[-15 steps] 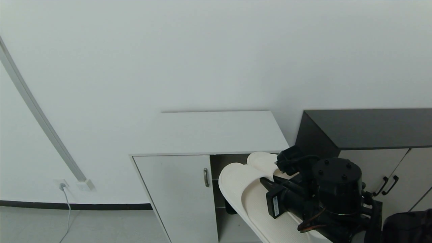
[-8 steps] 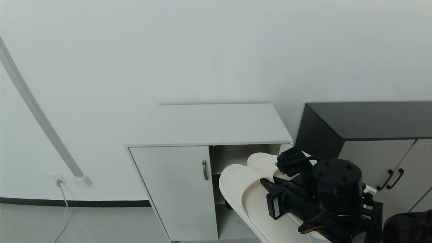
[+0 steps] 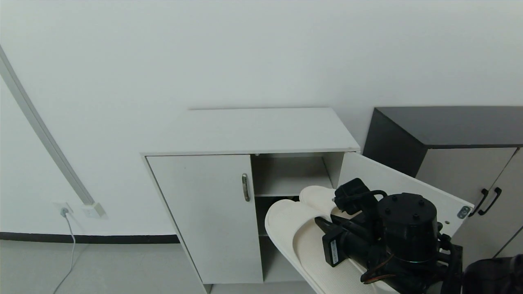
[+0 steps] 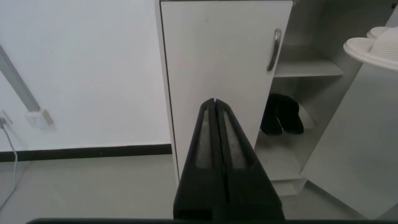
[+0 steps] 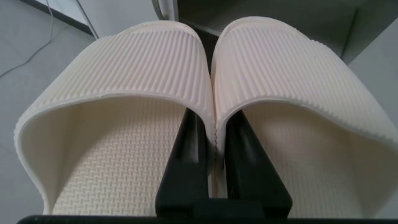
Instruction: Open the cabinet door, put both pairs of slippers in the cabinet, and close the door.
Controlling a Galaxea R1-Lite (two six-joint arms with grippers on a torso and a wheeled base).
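Cream slippers (image 3: pixel 294 228): position and hold? (checker)

Head view, 5 o'clock. The pair lies side by side, toes toward the cabinet (image 3: pixel 261 130), just in front of its open right half. Right gripper (image 5: pixel 211 127) has its fingers (image 5: pixel 183 168) pinched on the two inner side walls where the slippers meet. (observer)

Cabinet state? (checker)

Left door (image 3: pixel 204 212) is flush shut, with its handle (image 3: pixel 244 187) at the door's 3 o'clock edge. Right door (image 3: pixel 392 183) is swung wide and stands at 3 o'clock of the opening. Black slippers (image 4: pixel 281 115) sit together on a lower shelf inside. (observer)

Left gripper (image 4: pixel 215 107)? (checker)

Fingers are pressed together with nothing between them. It is held out in front of the shut door, well apart from it. (observer)

Surroundings? (checker)

Dark-topped cabinet (image 3: pixel 449 126) stands at 3 o'clock of the white one. Wall socket (image 3: pixel 92 210), with a cable, is at 9 o'clock of it, low on the wall. (observer)
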